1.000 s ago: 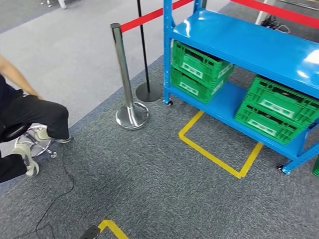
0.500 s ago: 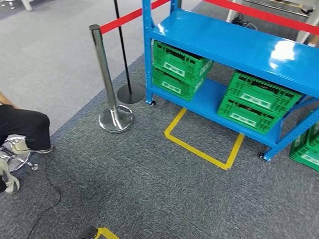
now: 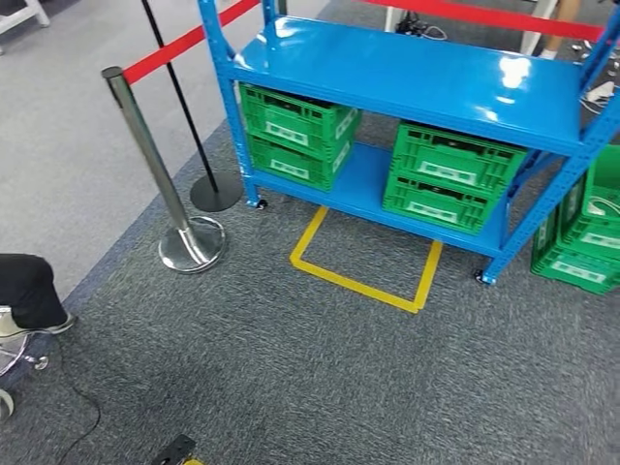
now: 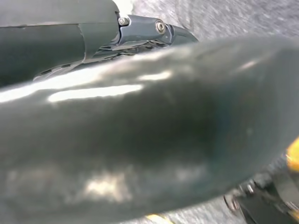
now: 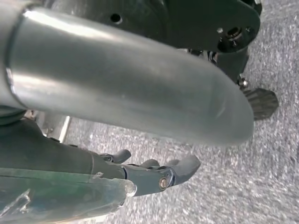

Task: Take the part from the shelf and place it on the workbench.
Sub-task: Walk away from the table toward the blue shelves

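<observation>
A blue metal shelf [image 3: 410, 73] stands ahead in the head view, its top board bare and shiny. On its lower board sit two stacks of green crates, one on the left [image 3: 296, 131] and one on the right [image 3: 449, 174]; what lies inside them is too dark to tell. No loose part can be made out. In the right wrist view my right hand [image 5: 159, 175] hangs over grey carpet, fingers stretched out and holding nothing. In the left wrist view a stretched finger of my left hand [image 4: 148, 28] shows, with nothing in it.
A yellow tape rectangle [image 3: 365, 276] marks the carpet before the shelf. More green crates [image 3: 581, 232] stand on the floor at the right. A chrome stanchion [image 3: 157, 179] and a black post [image 3: 192, 145] carry red belts at the left. A seated person's leg [image 3: 25, 291] is at the far left.
The whole picture has slid left: my view has turned to the right, bringing the shelf to the middle, showing the floor crates and pushing the seated person toward the left edge.
</observation>
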Tool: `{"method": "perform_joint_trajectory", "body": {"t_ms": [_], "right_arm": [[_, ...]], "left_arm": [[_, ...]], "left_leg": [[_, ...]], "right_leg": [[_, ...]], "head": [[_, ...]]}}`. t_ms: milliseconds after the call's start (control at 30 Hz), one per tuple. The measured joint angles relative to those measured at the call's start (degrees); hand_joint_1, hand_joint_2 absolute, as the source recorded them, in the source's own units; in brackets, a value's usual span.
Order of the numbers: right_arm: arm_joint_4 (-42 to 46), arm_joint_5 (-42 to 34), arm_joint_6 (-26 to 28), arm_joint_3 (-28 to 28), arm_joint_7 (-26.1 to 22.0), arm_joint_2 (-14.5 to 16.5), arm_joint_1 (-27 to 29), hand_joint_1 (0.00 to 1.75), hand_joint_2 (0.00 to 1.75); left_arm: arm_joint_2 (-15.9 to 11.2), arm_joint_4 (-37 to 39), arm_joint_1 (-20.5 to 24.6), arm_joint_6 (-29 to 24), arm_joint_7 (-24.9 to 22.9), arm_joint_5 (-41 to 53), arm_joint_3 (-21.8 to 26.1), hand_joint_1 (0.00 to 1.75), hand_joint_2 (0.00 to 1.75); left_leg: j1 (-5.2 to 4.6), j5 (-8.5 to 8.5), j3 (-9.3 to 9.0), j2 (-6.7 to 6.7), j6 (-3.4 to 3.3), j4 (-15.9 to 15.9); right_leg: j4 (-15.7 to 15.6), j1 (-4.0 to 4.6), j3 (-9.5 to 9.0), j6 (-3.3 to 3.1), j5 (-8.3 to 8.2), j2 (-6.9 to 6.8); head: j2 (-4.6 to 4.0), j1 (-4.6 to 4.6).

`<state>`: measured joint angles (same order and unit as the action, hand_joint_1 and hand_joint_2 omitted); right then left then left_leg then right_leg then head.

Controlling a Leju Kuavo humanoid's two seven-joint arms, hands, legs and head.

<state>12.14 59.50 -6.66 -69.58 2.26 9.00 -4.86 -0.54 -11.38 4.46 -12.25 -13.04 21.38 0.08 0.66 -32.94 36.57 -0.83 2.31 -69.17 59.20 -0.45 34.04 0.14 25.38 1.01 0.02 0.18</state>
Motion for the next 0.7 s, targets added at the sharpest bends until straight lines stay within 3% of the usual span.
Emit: {"method": "perform_joint_trajectory", "body": {"t_ms": [33, 67, 100, 200, 267, 333, 400, 500, 533, 567, 600, 633, 700], "right_arm": [[0.0, 0.1, 0.0, 0.1, 0.2, 0.0, 0.0, 0.0, 0.0], [0.0, 0.2, 0.0, 0.2, 0.4, 0.0, 0.1, 0.0, 0.0], [0.0, 0.3, 0.0, 0.3, 0.5, 0.0, 0.1, 0.0, 0.0], [0.0, 0.5, 0.1, 0.5, 0.7, 0.0, 0.1, 0.0, 0.0], [0.0, 0.5, 0.1, 0.5, 0.8, 0.0, 0.1, 0.0, 0.0], [0.0, 0.5, 0.1, 0.6, 1.0, 0.0, 0.3, 0.0, 0.0], [0.0, 0.5, 0.1, 0.6, 1.2, 0.0, 0.5, 0.0, 0.0], [-0.1, 0.2, 0.2, 0.6, 1.3, 0.0, 0.3, 0.0, 0.0], [-0.1, 0.0, 0.2, 0.6, 1.4, 0.0, 0.2, 0.0, 0.0], [-0.1, -0.3, 0.2, 0.6, 1.4, 0.0, 0.3, 0.0, 0.0], [-0.1, -0.4, 0.2, 0.6, 1.4, 0.0, 0.3, 0.0, 0.0], [-0.1, -0.6, 0.3, 0.6, 1.4, 0.0, 0.4, 0.0, 0.0], [-0.1, -1.1, 0.4, 0.5, 1.6, 0.0, 0.3, 0.0, 0.0]], "left_arm": [[0.0, 0.0, -0.1, -0.3, -0.3, 0.2, 0.0, 0.0, 0.0], [0.0, 0.0, -0.1, -0.3, -0.4, 0.3, 0.0, 0.0, 0.0], [0.0, 0.0, -0.1, -0.3, -0.5, 0.4, 0.0, 0.0, 0.0], [0.0, 0.1, 0.0, 0.1, -0.6, 0.7, 0.0, 0.0, 0.0], [0.0, 0.1, 0.2, 0.1, -0.8, 0.9, 0.0, 0.0, 0.0], [0.0, 0.1, 0.4, 0.1, -1.0, 1.1, 0.0, 0.0, 0.0], [0.1, 0.1, 0.5, 0.1, -1.1, 1.4, 0.0, 0.0, 0.0], [0.1, 0.1, 0.2, 0.1, -1.1, 1.6, 0.0, 0.0, 0.0], [0.1, 0.1, 0.0, 0.2, -1.1, 1.7, 0.0, 0.0, 0.0], [0.1, 0.1, -0.1, 0.2, -1.1, 1.7, 0.0, 0.0, 0.0], [0.1, 0.1, -0.1, 0.2, -1.1, 1.7, 0.0, 0.0, 0.0], [0.1, 0.1, -0.1, 0.2, -1.1, 1.7, 0.0, 0.0, 0.0], [0.2, 0.1, -0.2, 0.2, -1.1, 1.7, 0.0, 0.0, 0.0]], "left_leg": [[-0.02, -0.82, 1.69, 0.23, 0.0, -3.0], [-0.03, -0.57, 2.64, 0.37, -0.05, -4.3], [-0.04, 0.76, 2.63, 0.49, -0.15, -3.6], [0.17, 6.71, -1.76, 2.44, -0.51, 6.8], [0.22, 7.66, -3.52, 3.78, -0.77, 10.9], [0.14, 7.64, -3.73, 3.38, -1.38, 11.5], [0.24, 7.84, -3.85, 2.47, -2.16, 11.8], [0.1, 7.81, -3.91, 0.72, -2.88, 12.0], [-0.01, 7.75, -3.93, 0.07, -2.96, 12.0], [-0.07, 7.69, -3.97, -0.52, -2.99, 12.0], [-0.1, 7.63, -4.05, -1.03, -2.96, 12.0], [-0.11, 7.54, -4.18, -1.52, -2.87, 12.0], [-0.25, 7.26, -4.53, -2.37, -2.45, 11.9]], "right_leg": [[0.0, 0.0, 0.0, -0.04, -0.01, 0.6], [0.0, 0.0, -0.03, -0.04, -0.01, 1.2], [0.0, -0.02, -0.07, -0.02, -0.02, 1.83], [0.2, -0.03, -0.06, 0.37, -0.01, 3.68], [0.2, 0.01, 0.3, 1.07, -0.06, 4.66], [0.0, -0.13, 0.71, 1.9, -0.22, 5.35], [1.3, -0.08, 1.53, 2.49, 0.76, 3.86], [10.8, -0.04, 5.92, 2.91, 5.95, 0.18], [14.0, -0.09, 7.39, 3.0, 7.19, -0.24], [15.5, -0.11, 8.03, 3.07, 7.43, -0.46], [15.0, -0.12, 7.61, 3.08, 6.65, -0.63], [12.4, -0.11, 6.13, 3.02, 5.05, -0.94], [4.8, 0.1, 1.89, 2.69, 1.98, -2.8]], "head": [[0.0, 0.01], [0.0, 0.01], [0.0, 0.01], [0.0, 0.0], [0.0, -0.01], [0.0, -0.01], [0.0, 0.2], [0.0, 0.58], [0.0, 0.56], [0.0, 0.56], [0.0, 0.56], [0.0, 0.57], [0.0, 0.59]]}}
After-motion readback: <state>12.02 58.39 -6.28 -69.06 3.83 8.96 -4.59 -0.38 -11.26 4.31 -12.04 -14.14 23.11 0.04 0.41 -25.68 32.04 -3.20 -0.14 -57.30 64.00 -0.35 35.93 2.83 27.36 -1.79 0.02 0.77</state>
